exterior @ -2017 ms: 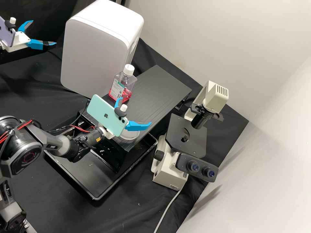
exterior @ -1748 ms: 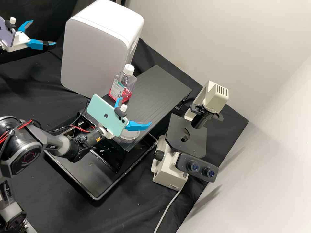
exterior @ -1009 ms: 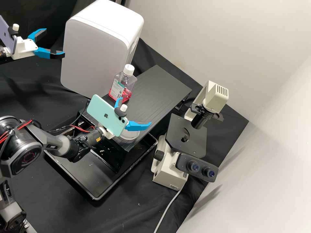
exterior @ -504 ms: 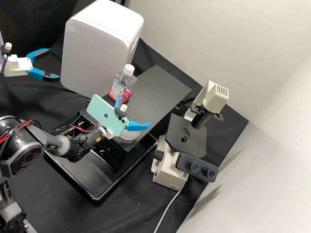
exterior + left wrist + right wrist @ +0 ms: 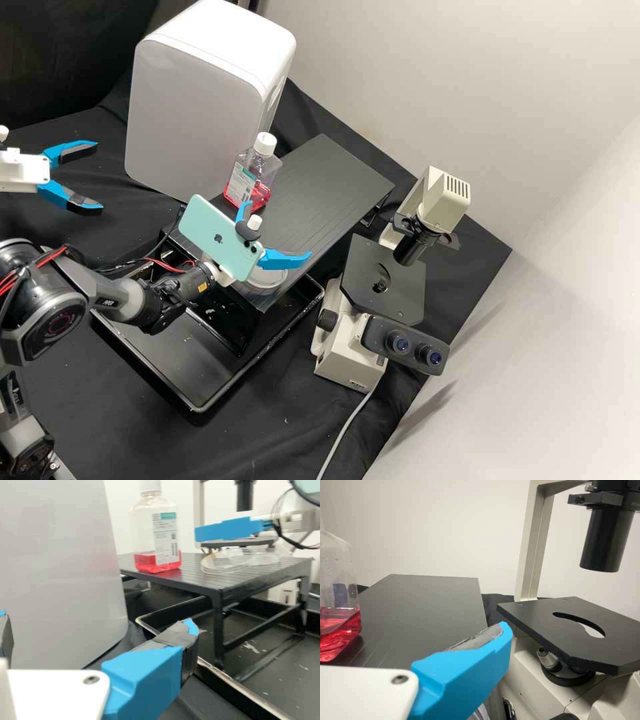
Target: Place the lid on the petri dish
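Observation:
A clear petri dish (image 5: 268, 280) sits on the near corner of the black raised platform (image 5: 320, 187). I cannot tell its lid from its base. My right gripper (image 5: 277, 231) hangs open just above it, one blue finger (image 5: 470, 665) over the dish's rim. In the left wrist view that same finger (image 5: 230, 529) shows a little above the dish (image 5: 240, 560). Far to the left, low over the black cloth beside the white box, my left gripper (image 5: 92, 175) is open and holds nothing; one of its fingers (image 5: 160, 665) points towards the platform.
A tall white box (image 5: 200, 93) stands behind the platform. A flask of red liquid (image 5: 252, 175) stands on the platform's left edge. Under the platform lies a black tray (image 5: 200, 393). A microscope (image 5: 393, 287) stands to the right.
My left gripper has come down from the upper left corner towards the bench and now sits lower, still open. The right arm and the dish have not moved.

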Available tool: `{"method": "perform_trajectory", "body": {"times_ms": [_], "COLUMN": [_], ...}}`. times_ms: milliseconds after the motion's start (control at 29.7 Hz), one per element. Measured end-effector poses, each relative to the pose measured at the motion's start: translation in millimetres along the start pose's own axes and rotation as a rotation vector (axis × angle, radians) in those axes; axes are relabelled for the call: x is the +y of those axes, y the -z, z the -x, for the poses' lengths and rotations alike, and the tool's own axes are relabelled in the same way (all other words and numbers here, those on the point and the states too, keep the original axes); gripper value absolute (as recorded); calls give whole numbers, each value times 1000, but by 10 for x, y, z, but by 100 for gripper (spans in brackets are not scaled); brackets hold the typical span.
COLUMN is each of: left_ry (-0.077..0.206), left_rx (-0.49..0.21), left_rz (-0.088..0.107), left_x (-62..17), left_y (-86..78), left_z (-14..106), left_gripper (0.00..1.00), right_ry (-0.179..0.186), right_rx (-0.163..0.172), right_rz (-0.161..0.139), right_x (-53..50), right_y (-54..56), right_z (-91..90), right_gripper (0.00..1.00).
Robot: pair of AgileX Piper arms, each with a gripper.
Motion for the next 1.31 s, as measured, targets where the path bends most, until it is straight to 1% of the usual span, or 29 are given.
{"method": "perform_trajectory", "body": {"times_ms": [101,168,235,303,370,538,639,706,874,1110,1210,1244,1311], "left_ry": [3,15,35,62,81,97,124,134,139,139,139,139,139], "left_rx": [-8,-14,-24,-34,-33,-45,-53,-60,-77,-77,-76,-76,-77], "left_rz": [6,8,10,11,15,16,17,16,14,14,27,35,57], "left_x": [-11,-43,-89,-151,-200,-254,-326,-352,-363,-363,-363,-363,-359], "left_y": [-42,-61,-88,-117,-133,-177,-218,-238,-279,-279,-279,-279,-281], "left_z": [-4,-12,-35,-60,-105,-194,-220,-231,-228,-228,-228,-228,-227], "left_gripper": [100,100,100,100,100,100,100,100,100,100,100,100,100], "right_ry": [0,0,0,0,0,0,0,0,0,0,0,0,0], "right_rx": [0,0,0,0,0,0,0,0,0,0,0,0,0], "right_rz": [0,0,0,0,0,0,0,0,0,0,0,0,0], "right_x": [0,0,0,0,0,0,0,0,0,0,0,0,0], "right_y": [0,0,0,0,0,0,0,0,0,0,0,0,0], "right_z": [0,0,0,0,0,0,0,0,0,0,0,0,0], "right_gripper": [100,100,100,100,100,100,100,100,100,100,100,100,100]}}
